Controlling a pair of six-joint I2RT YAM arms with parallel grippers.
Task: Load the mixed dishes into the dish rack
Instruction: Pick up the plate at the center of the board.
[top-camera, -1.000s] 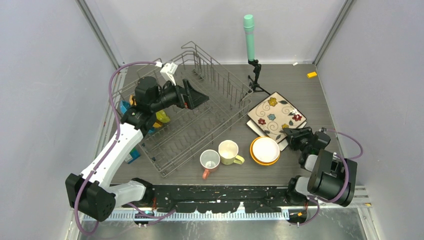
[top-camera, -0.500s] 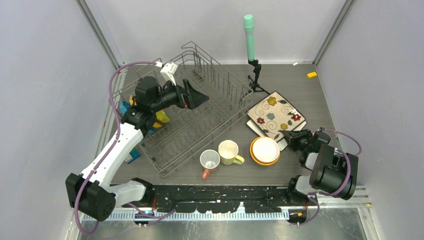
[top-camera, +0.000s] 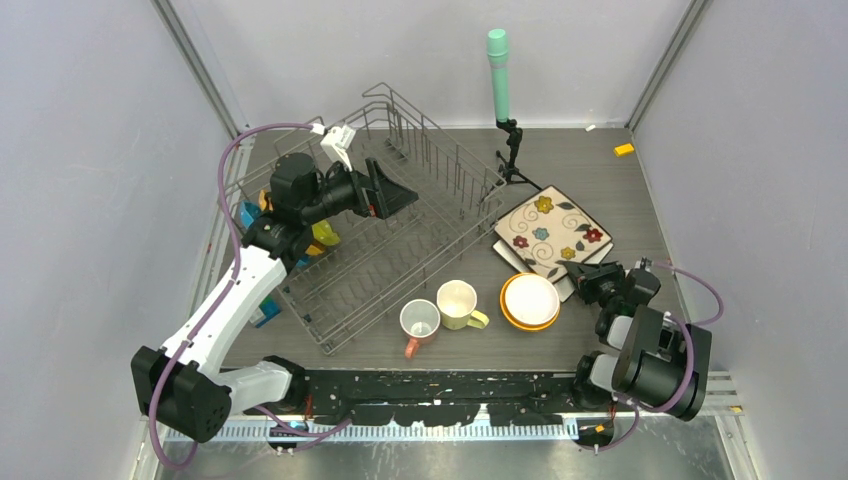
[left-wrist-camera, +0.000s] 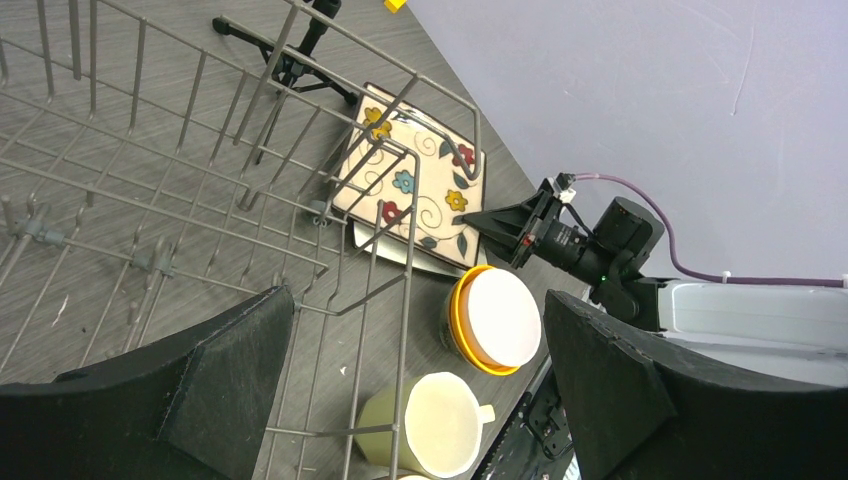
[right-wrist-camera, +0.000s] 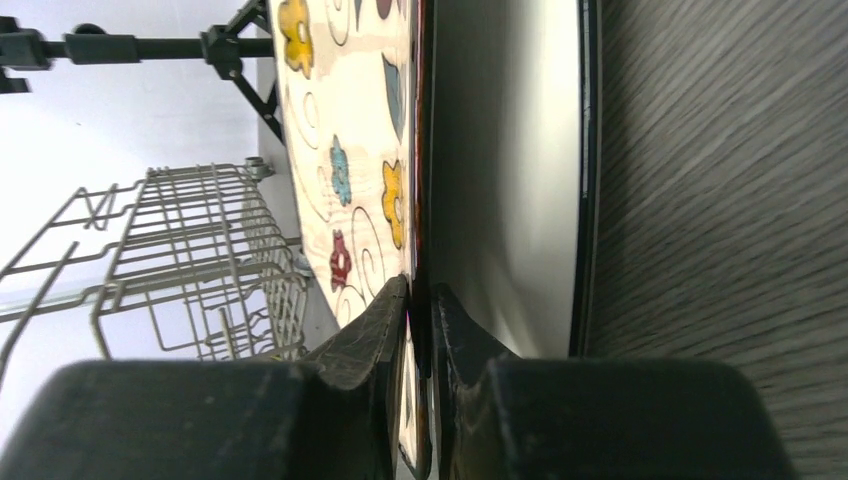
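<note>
My right gripper (top-camera: 590, 279) is shut on the near edge of a floral square plate (top-camera: 552, 232). In the right wrist view its fingers (right-wrist-camera: 385, 320) pinch that plate (right-wrist-camera: 350, 130) edge-on, above a white square plate (right-wrist-camera: 500, 180). The white plate (top-camera: 512, 259) shows beneath the floral one. A white bowl nested in an orange bowl (top-camera: 530, 300), a pale-yellow mug (top-camera: 458, 304) and a pink mug (top-camera: 419, 322) stand in front of the dish rack (top-camera: 400, 262). My left gripper (top-camera: 400, 197) hovers open and empty over the rack; its wrist view shows the bowls (left-wrist-camera: 497, 318) and the mug (left-wrist-camera: 440, 425).
A green-topped cylinder on a black tripod (top-camera: 498, 75) stands behind the floral plate. A small orange block (top-camera: 624, 150) lies at the far right. A blue-green box (top-camera: 265, 310) sits left of the rack, and yellow-green and blue dishes (top-camera: 322, 235) show at the rack's left side.
My right gripper's jaws have closed onto the floral plate's edge, and that wrist has shifted slightly toward the near side. The left arm has not moved.
</note>
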